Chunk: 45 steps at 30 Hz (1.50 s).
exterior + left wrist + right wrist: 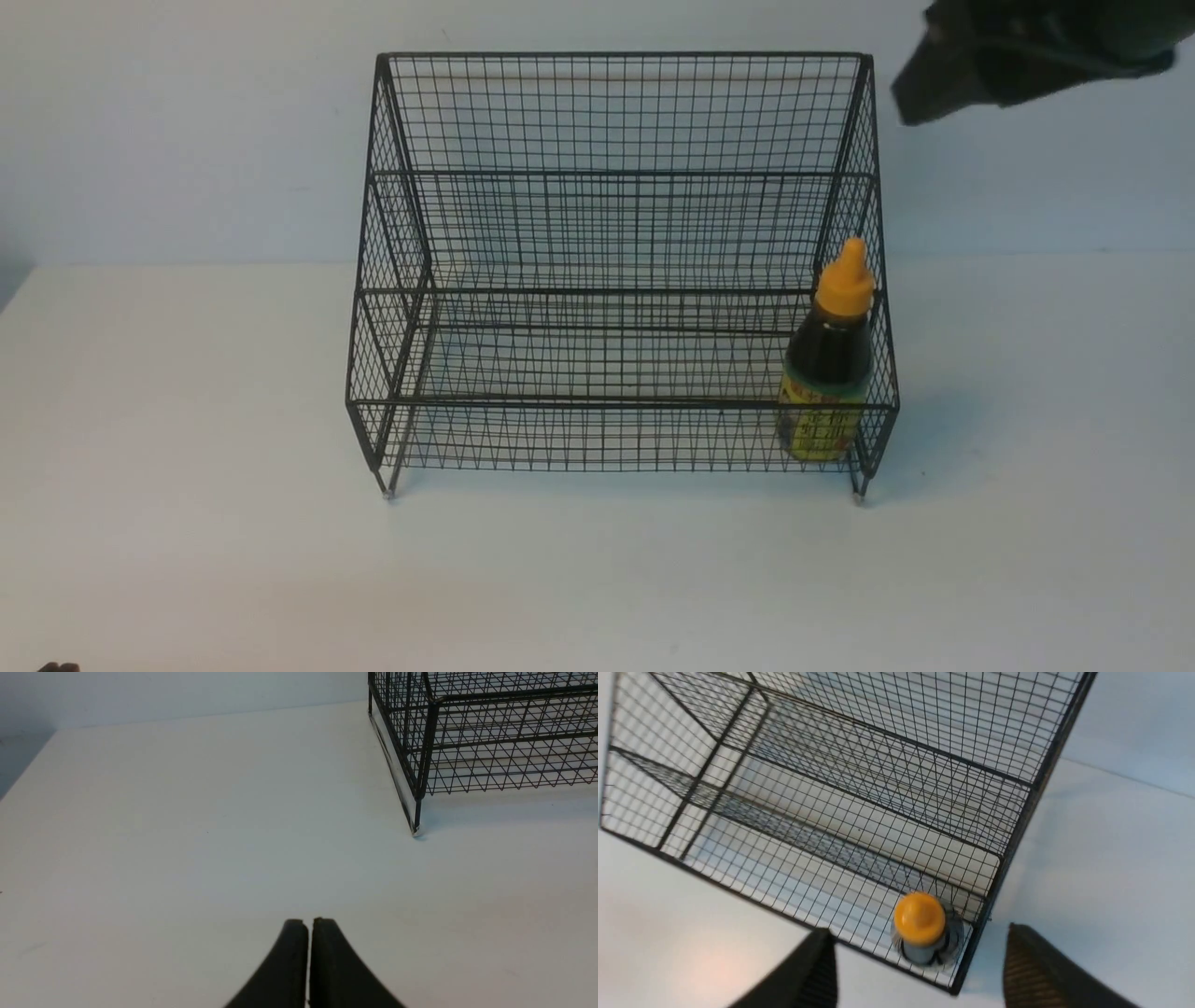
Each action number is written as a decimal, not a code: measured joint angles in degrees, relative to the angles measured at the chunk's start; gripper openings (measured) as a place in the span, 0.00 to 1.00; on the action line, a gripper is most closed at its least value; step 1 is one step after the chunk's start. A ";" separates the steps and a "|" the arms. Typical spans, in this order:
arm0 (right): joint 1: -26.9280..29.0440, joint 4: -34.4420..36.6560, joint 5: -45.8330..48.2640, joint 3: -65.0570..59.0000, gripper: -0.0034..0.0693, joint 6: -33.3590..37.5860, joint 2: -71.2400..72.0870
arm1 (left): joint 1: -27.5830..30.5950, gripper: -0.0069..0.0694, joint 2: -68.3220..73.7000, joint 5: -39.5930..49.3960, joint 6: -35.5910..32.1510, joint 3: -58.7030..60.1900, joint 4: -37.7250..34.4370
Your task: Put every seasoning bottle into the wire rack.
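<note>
The seasoning bottle (pixel 829 359) stands upright in the right front corner of the black wire rack (pixel 616 233), on its lowest tier. In the right wrist view the bottle (pixel 920 919) shows from above, its orange cap toward the camera. My right gripper (pixel 920 952) is open and empty, high above the bottle; in the front view only part of the right arm (pixel 1018 51) shows, at the top right above the rack's right side. My left gripper (pixel 308 921) is shut and empty, low over the bare table well left of the rack (pixel 486 732).
The white table (pixel 187 420) carries only the rack. A pale wall rises behind it. A dark bit of the left arm (pixel 58 667) shows at the bottom left edge of the front view.
</note>
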<state>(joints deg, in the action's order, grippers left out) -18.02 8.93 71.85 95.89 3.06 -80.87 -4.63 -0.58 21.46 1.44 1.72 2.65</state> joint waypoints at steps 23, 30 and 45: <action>0.00 0.06 -48.42 -74.22 0.03 0.29 55.25 | 0.00 0.08 0.00 0.00 0.00 0.00 0.00; 0.00 0.11 -49.79 -80.22 0.03 0.29 57.76 | 0.00 0.08 0.00 0.00 0.00 0.00 0.00; 0.00 -0.36 -45.87 -82.86 0.03 0.88 58.02 | 0.00 0.08 0.00 0.00 0.00 0.00 0.00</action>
<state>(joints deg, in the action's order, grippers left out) -18.02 8.58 25.98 13.04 3.94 -22.85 -4.63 -0.58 21.46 1.44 1.72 2.65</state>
